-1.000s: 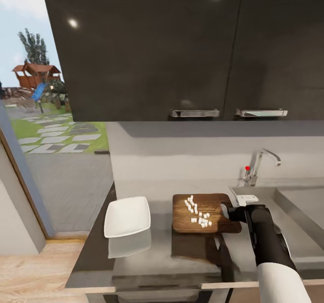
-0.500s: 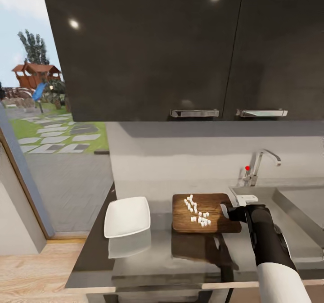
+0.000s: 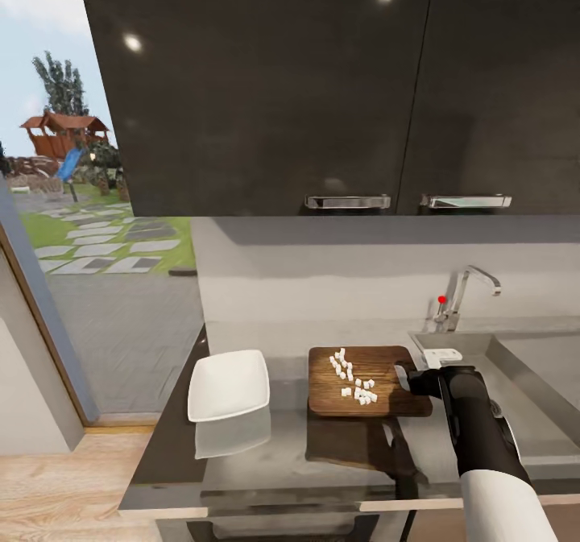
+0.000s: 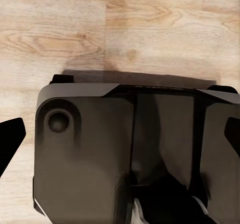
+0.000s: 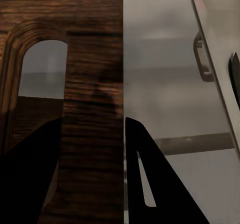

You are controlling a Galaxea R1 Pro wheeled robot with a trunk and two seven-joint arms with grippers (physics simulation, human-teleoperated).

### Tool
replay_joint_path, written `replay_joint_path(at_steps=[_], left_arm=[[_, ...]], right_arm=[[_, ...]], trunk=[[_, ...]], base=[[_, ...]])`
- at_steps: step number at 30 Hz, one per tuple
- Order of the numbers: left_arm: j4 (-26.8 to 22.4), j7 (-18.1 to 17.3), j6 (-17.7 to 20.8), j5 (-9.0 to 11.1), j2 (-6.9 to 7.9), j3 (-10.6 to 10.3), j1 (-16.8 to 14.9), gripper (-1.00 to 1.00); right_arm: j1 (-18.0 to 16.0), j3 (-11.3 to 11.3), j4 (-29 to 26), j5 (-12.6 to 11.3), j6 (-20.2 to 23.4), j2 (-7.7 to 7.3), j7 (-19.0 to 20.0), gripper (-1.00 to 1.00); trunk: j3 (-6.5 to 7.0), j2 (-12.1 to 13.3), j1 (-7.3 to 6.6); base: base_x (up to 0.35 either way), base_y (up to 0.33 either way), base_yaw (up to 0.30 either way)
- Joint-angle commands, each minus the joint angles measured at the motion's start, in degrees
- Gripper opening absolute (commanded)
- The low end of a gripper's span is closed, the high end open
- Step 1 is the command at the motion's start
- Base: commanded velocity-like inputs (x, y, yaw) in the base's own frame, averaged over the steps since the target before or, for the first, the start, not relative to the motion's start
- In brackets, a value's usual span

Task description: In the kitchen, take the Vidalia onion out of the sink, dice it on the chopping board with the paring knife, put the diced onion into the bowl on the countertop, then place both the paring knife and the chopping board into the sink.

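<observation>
Clearly we are at the transfer step: the onion is already cut, and the diced onion (image 3: 351,378) lies as a loose scatter of small white cubes on the chopping board (image 3: 326,393), which is held level above the grey worktop (image 3: 282,461) between the bowl (image 3: 229,386) and the sink (image 3: 528,365). The white bowl sits well to the left of the board and looks empty. Our right hand (image 3: 405,378) is at the board's right-hand edge, next to the sink's drainboard; in the right wrist view the two dark fingers (image 5: 30,174) straddle the edge of the chopping board (image 5: 90,109) near its cut-out hole, one over the wood and one over the worktop, so we judge the hand to be closed on the board's edge. The left hand (image 4: 120,149) hangs low over the wood floor, its fingers spread wide and holding nothing. We cannot make out the paring knife in these pictures. The next move, as we judge it, calls for carrying the board level over the bowl and tipping it slowly, so that the cubes slide into the bowl and not onto the worktop.
</observation>
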Motion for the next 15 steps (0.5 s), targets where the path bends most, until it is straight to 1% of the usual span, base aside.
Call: replay_joint_path(at_steps=[1,10,15], left_arm=[[0.28,-0.36,-0.32,0.61,0.0,-0.46,-0.08,1.0],[0.28,-0.36,-0.32,0.61,0.02,-0.46,-0.08,1.0],[0.28,-0.36,-0.32,0.61,0.03,-0.46,-0.08,1.0]], right_arm=[[-0.04,-0.16,-0.05,0.54,0.09,0.06,0.58,-1.0],[-0.04,-0.16,-0.05,0.55,0.1,0.06,0.58,-1.0],[-0.04,-0.16,-0.05,0.55,0.12,0.06,0.58,-1.0]], trunk=[[0.0,-0.05,0.02],[0.7,-0.05,0.02],[1.14,-0.05,0.02]], base=[[0.0,0.0,0.0],[0.0,0.0,-0.001],[0.0,0.0,-0.067]])
